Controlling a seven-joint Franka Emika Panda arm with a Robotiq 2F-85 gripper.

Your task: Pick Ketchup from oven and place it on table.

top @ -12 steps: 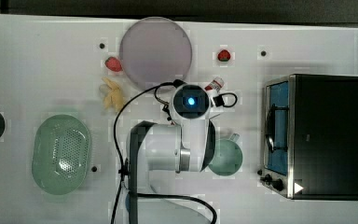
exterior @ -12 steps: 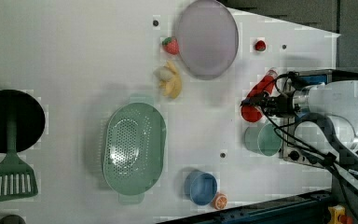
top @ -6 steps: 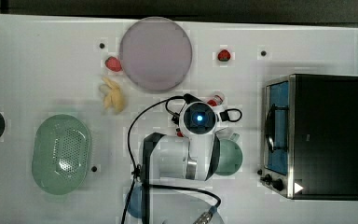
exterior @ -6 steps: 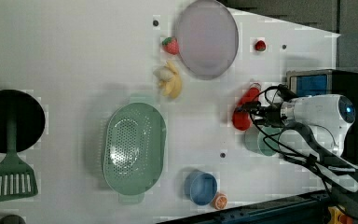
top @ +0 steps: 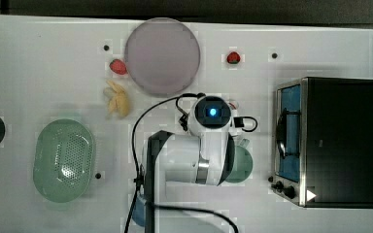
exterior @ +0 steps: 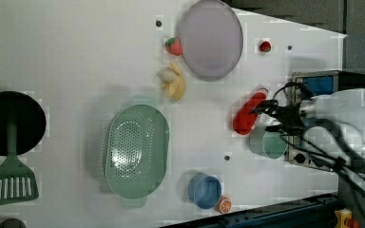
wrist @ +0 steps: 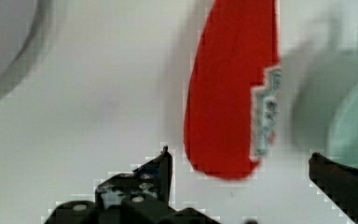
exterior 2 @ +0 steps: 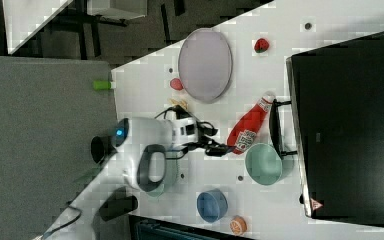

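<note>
One white dotted table (exterior: 76, 42) carries the ketchup (exterior: 248, 114); pincer (wrist: 242, 172) spread apart.

Robot lab: arm (top: 199, 155), dotted tabletop (top: 53, 63)

A second ago the ketchup (exterior: 249, 113) was up in the fingers (wrist: 151, 175), its bottle held beside the oven (exterior: 321, 83) in the left view. Now it lies flat on the worktop (exterior: 76, 47), with the teal mug (exterior: 267, 144) at about its 4 o'clock in that view. The fingers have spread wide and let go; in the wrist view both stand clear of the bottle's base. In the top view the arm's wrist (top: 212, 112) has shifted toward 4 o'clock, closer to the oven.
</note>
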